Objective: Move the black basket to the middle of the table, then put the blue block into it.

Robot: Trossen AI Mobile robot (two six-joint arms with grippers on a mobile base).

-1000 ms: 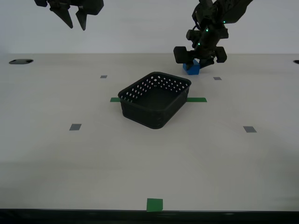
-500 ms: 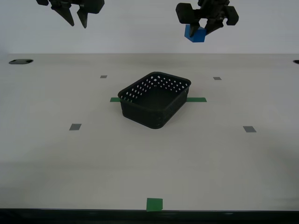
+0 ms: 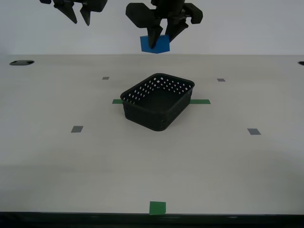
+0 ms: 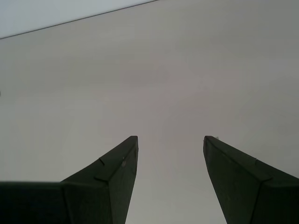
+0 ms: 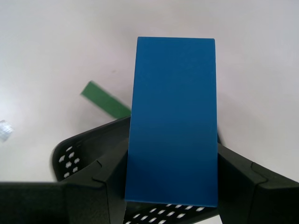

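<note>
1. Near edge. A small green square marker (image 3: 157, 208) lies on the wide pale beige counter (image 3: 213, 166) close to its front edge. The near half of the counter carries only two small grey squares (image 3: 76, 129), so the room there is open.

2. Centre. The small rectangular black plastic basket with rounded corners and rows of round holes (image 3: 158, 100) stands upright across the green tape strip (image 3: 199, 101), about midway across the counter. Judgement: the first part of the task appears complete. The basket holds nothing yet.

3. What has changed. One second ago the small solid bright-blue cube block (image 3: 155, 44) sat on the far part of the counter, toward the exterior view's right of the basket, with my first gripper (image 3: 164, 37) around it. The block is now lifted clear of the counter and carried toward the exterior view's left; it hangs above the far side of the basket. The basket has not moved.

4. Gripper states.
   - My first gripper is clamped on the blue block; the first wrist view shows the block (image 5: 172, 121) pinched between both fingers with the basket rim (image 5: 84, 144) below.
   - My second gripper (image 3: 79, 14) hangs high at the exterior view's far left, fingers apart, holding nothing; the second wrist view shows only bare counter (image 4: 163, 84).

5. Judgement, next move. Only lowering and release remain. The basket opening is several times wider than the block, and the two arms are well apart.

6. Judgement, risk. If the block is not centred over the opening, it may catch the far rim.
</note>
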